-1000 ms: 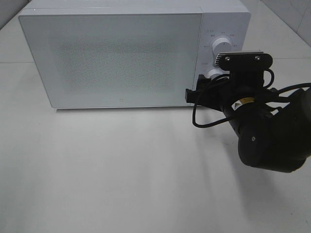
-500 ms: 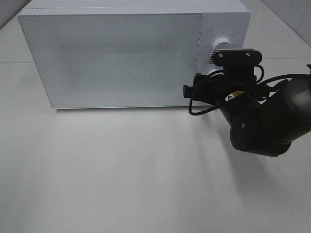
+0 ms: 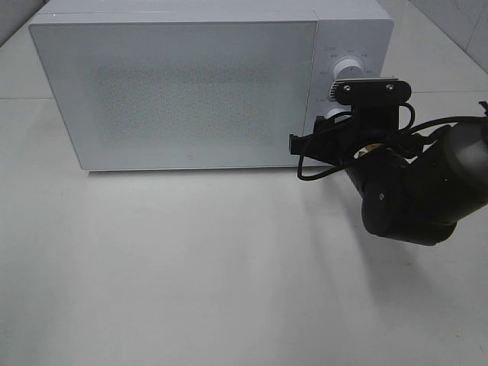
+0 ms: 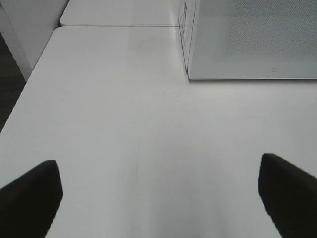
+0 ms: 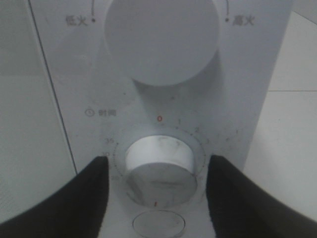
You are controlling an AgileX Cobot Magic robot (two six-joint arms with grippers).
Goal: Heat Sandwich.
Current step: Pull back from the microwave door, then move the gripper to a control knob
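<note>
The sandwich is out of view. The white microwave stands with its frosted door closed. My right gripper is at the control panel, and its two black fingers straddle the lower timer knob. A narrow gap shows on each side, so the jaws stand open around the knob without touching it. In the high view the right arm and its camera mount cover that knob. My left gripper is open over bare table, left of the microwave's front corner.
A larger round power knob sits above the timer knob, and a round button sits below it. The white table stretches in front of the microwave. A seam joins a second table behind.
The right arm has moved up and in toward the microwave's control panel, then stayed there over the last half second. The left arm's view gives no earlier frame.
</note>
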